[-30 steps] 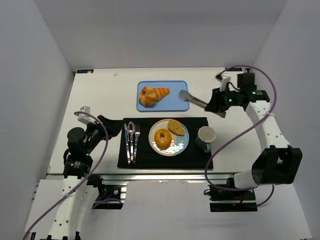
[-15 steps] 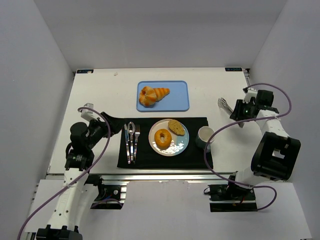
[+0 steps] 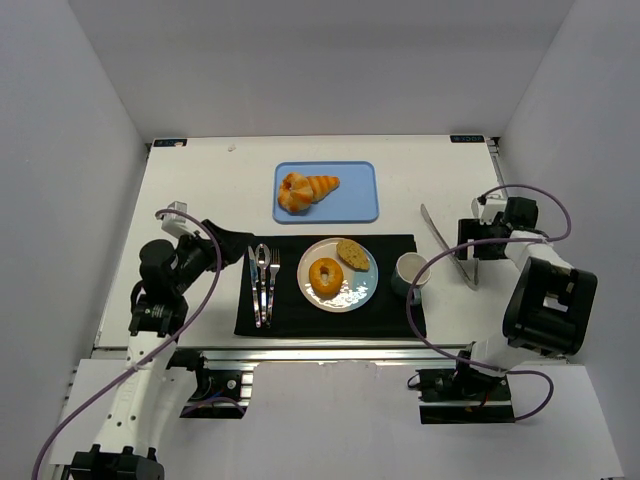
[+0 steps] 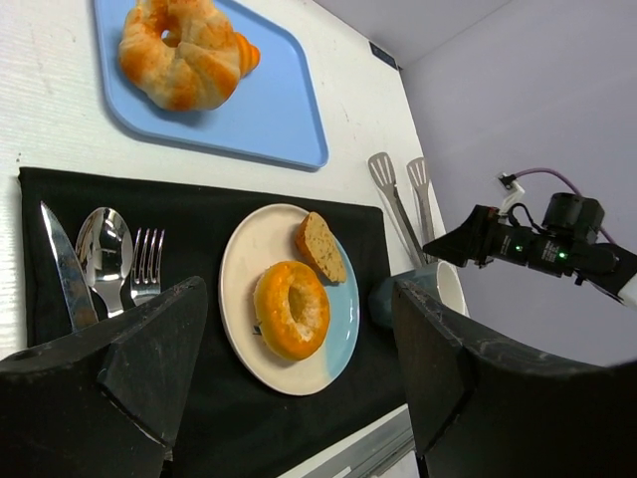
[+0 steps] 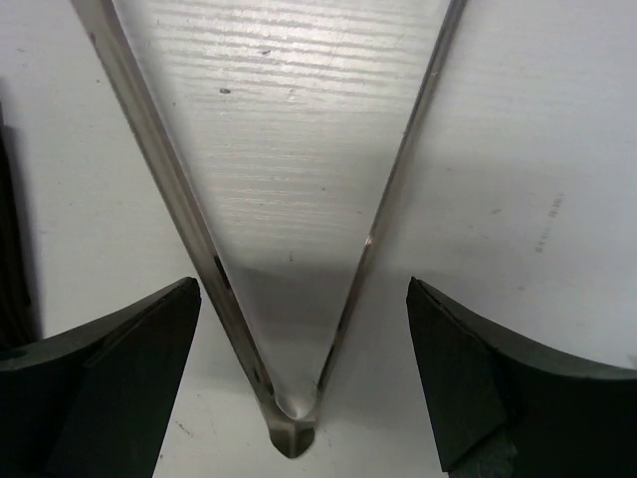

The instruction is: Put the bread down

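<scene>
The left hand (image 3: 232,241) hovers over the left edge of a black rectangular mat (image 3: 290,320) on the white desk (image 3: 200,180), its fingers spread wide and holding nothing. Just right of it, three pieces of steel cutlery lie side by side on the mat: one knife (image 3: 253,285), one spoon (image 3: 262,270) and one fork (image 3: 273,280). Farther back, a light-blue plastic tray (image 3: 355,195) carries what look like two golden croissant pastries (image 3: 307,190), touching each other. On the mat sits one round white-and-pale-blue plate (image 3: 365,287), bearing one orange ring-shaped roll (image 3: 326,275) and, touching it at the back right, the slice of brown bread (image 3: 351,254). One teal mug (image 3: 411,272) stands at the mat's right edge, between the plate and the steel tongs (image 3: 445,245), which lie flat on the bare desk. The right hand (image 5: 304,287) hangs low over the tongs' hinge end, its fingers wide on either side and gripping nothing. The left wrist view shows the tongs' two flat tips side by side beyond the mug. The right wrist view shows the tongs' V and the desk. The top view shows both arms.
</scene>
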Robot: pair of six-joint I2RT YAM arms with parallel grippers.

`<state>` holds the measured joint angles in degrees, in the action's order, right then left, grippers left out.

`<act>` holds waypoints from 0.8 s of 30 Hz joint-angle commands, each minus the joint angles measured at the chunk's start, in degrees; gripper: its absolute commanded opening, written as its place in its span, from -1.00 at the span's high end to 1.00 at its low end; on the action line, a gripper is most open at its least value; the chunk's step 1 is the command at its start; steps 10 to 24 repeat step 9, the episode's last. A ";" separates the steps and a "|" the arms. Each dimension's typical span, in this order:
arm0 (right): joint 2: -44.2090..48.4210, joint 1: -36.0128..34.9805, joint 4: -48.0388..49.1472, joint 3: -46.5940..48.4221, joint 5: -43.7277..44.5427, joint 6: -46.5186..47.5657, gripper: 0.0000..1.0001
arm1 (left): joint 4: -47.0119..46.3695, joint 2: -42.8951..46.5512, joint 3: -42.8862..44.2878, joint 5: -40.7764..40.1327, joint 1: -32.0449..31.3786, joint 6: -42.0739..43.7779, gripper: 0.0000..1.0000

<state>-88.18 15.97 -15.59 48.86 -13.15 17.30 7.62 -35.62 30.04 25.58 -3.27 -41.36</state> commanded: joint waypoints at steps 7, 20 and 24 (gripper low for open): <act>9.60 0.64 -7.34 14.05 1.03 3.53 -0.79 | -0.94 0.55 1.25 1.49 0.10 0.32 -0.69; 10.92 0.64 -8.40 15.99 -5.37 4.14 -0.79 | -1.29 0.29 1.24 1.84 0.02 0.41 -0.68; 10.92 0.64 -8.40 15.99 -5.37 4.14 -0.79 | -1.29 0.29 1.24 1.84 0.02 0.41 -0.68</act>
